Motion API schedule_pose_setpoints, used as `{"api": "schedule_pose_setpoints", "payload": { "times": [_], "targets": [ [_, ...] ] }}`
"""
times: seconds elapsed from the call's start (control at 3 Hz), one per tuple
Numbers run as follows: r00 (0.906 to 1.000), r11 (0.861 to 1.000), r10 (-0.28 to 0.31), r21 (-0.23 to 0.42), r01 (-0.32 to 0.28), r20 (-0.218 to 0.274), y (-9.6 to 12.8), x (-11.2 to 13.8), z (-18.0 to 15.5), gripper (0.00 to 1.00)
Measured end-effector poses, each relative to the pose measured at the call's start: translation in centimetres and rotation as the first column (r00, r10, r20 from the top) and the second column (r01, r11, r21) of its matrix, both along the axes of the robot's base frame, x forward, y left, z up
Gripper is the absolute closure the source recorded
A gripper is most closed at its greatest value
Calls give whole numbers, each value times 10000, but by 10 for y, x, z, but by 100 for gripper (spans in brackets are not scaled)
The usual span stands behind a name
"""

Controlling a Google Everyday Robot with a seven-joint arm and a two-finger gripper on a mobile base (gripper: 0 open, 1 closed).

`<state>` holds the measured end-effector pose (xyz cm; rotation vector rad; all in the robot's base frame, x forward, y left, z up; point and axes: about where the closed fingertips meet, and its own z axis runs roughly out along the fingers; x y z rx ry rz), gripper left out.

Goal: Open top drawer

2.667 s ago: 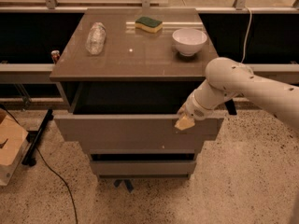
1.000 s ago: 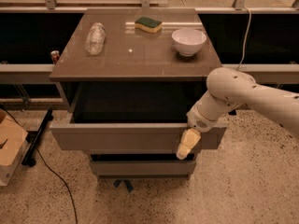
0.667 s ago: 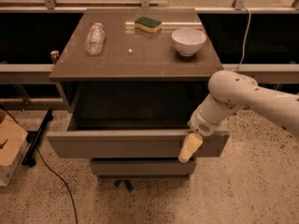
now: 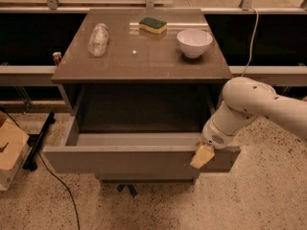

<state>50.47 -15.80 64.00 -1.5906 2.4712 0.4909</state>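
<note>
Pincer (image 4: 202,156), pale yellow, rests at the three o'clock end of the wide grey-brown top drawer (image 4: 120,160) to pull it; pinching or not, I cannot tell.

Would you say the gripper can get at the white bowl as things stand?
Probably yes: the gripper sits at the top drawer's front, and the white bowl stands uncovered on the cabinet top above it, nothing blocking the way.

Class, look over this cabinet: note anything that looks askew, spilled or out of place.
The plastic bottle lies on its side at the left of the cabinet top; nothing has spilled. The bowl sits upright near the sponge. The gripper is at the front right of the open top drawer.
</note>
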Motion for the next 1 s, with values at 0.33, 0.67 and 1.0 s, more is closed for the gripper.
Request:
{"api": "schedule_pose_setpoints", "payload": {
  "times": [0.33,0.67,1.0],
  "targets": [
    [9979,9989,-458,-5,458,-447,-7,-32,0,90],
    [9979,9989,-458,-5,459,-447,-7,-31,1,90],
    [9979,9989,-459,-5,459,-447,-7,-31,1,67]
  ]
}}
